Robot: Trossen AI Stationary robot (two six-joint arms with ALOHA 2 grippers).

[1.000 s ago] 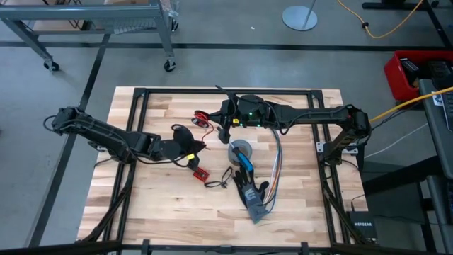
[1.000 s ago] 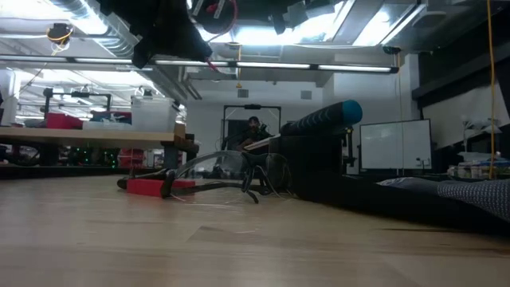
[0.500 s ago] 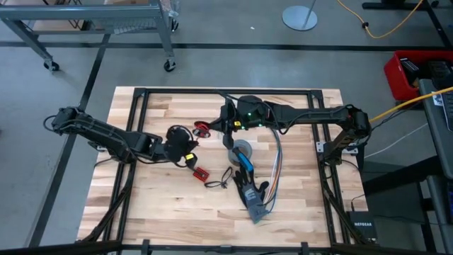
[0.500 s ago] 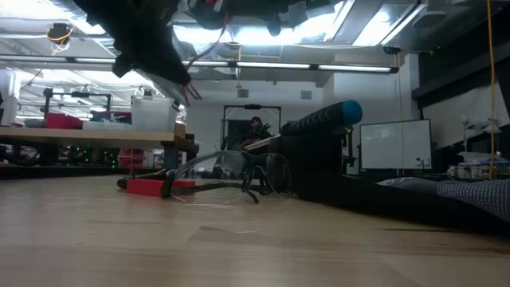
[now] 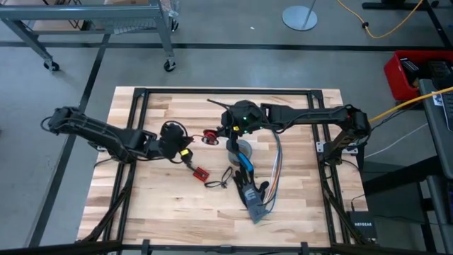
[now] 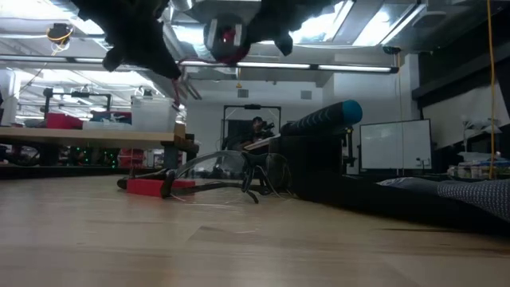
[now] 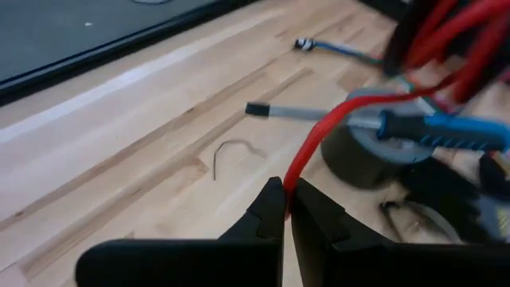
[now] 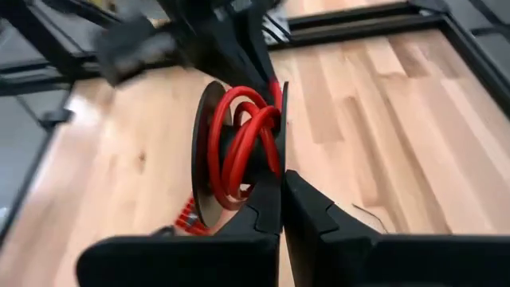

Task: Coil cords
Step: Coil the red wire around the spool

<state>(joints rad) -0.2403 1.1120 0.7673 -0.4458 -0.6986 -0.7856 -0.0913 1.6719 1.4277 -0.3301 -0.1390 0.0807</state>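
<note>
The cord is a red wire wound into a small coil against a black disc (image 8: 239, 151). It is held in the air over the table's middle (image 5: 210, 136) and shows at the top of the low view (image 6: 227, 40). My right gripper (image 8: 281, 190) (image 5: 219, 134) is shut on the coil. A loose length of the red cord (image 7: 335, 119) runs from the coil to my left gripper (image 7: 285, 201) (image 5: 187, 151), which is shut on it, to the left of the coil and above the table. My left gripper pinches the loose red cord (image 7: 292, 177) between its two fingertips, a single strand. The cord rises from the fingers in a curve toward the coil, clear of the table. My right gripper pinches the coil at its edge (image 8: 271, 163) between its two fingers, with the red turns and the black disc standing on edge beyond the fingertips. The coil is lifted clear of the table.
A grey tape roll (image 5: 242, 149) and a blue-handled screwdriver (image 5: 245, 163) lie just right of the coil. Multicoloured ribbon wires (image 5: 275, 168), a small red board (image 5: 200, 172) and a dark tool (image 5: 253, 200) lie nearer the front. A bent wire scrap (image 7: 231, 148) lies on the wood.
My right gripper has carried the coil toward the table's near edge and lower; the coil now shows in the low view. My left gripper has drawn back a little toward the table's left, now shut on the cord.
</note>
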